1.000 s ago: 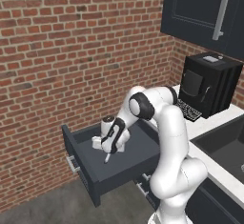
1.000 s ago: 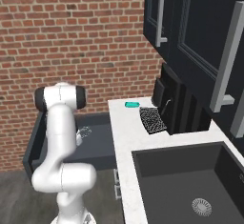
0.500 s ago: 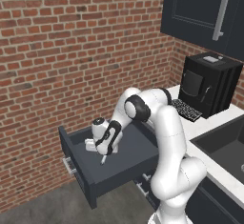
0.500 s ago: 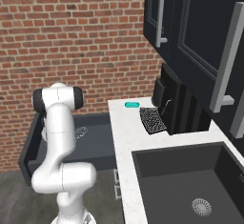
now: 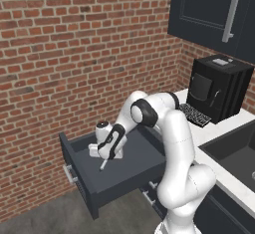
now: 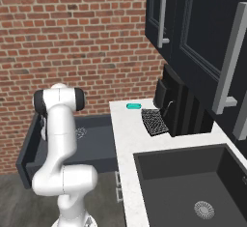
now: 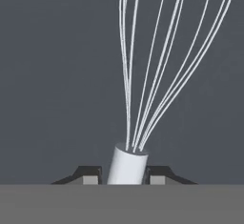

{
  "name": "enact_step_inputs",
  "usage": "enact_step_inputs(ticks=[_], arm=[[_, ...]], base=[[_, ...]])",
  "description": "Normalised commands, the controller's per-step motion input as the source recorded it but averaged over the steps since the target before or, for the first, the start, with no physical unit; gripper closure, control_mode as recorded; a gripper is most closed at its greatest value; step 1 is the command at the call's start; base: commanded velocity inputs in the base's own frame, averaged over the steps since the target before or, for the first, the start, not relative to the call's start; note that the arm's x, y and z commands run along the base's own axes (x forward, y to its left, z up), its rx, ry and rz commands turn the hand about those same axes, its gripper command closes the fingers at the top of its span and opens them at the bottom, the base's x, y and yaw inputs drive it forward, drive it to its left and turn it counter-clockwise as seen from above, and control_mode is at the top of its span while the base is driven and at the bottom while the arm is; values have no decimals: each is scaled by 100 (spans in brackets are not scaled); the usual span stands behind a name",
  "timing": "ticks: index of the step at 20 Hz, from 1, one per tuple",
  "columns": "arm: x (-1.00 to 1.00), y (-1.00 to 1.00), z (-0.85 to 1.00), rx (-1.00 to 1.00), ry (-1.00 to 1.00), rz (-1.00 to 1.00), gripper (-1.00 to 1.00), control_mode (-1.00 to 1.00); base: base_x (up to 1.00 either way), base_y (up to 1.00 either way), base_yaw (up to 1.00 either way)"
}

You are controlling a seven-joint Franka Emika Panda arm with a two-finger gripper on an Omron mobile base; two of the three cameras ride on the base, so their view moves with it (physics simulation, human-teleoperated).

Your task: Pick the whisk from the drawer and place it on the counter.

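In the hand view the whisk (image 7: 127, 165) rises from the bottom centre of the frame: a smooth, pale cylindrical handle stub from which thin, glossy white wires fan upward toward the top right, against the flat matte grey floor of the drawer (image 7: 52, 75). The two dark fingertips (image 7: 88, 174) press against either side of that handle, so the gripper (image 7: 125, 176) is closed down to the width of the handle and holds the whisk. In the left base view the gripper (image 5: 108, 153) sits left of centre, reaching down into the open drawer (image 5: 130, 178), a wide, shallow dark box with plain flat walls; a slim pale piece that looks like the whisk (image 5: 102, 165) pokes out just below the hand. In the right base view the drawer (image 6: 99, 139) lies at the middle left, and a faint silvery wire shape shows on its floor beside the white arm. The counter (image 6: 126, 139), a smooth white slab with a thin edge, runs down the centre of that view around a dark rectangular sink (image 6: 193, 182), with a small teal oblong object (image 6: 133, 106) near its far end.
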Motion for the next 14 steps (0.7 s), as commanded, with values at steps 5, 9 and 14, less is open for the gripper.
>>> enact_step_inputs(ticks=[5,9,14], arm=[[0,0,21,0,0,0,100,-100],[-8,-5,95,5,-3,0,100,-100],[-7,-41,100,9,-5,0,100,-100]], base=[[0,0,0],[0,0,0],[0,0,0]])
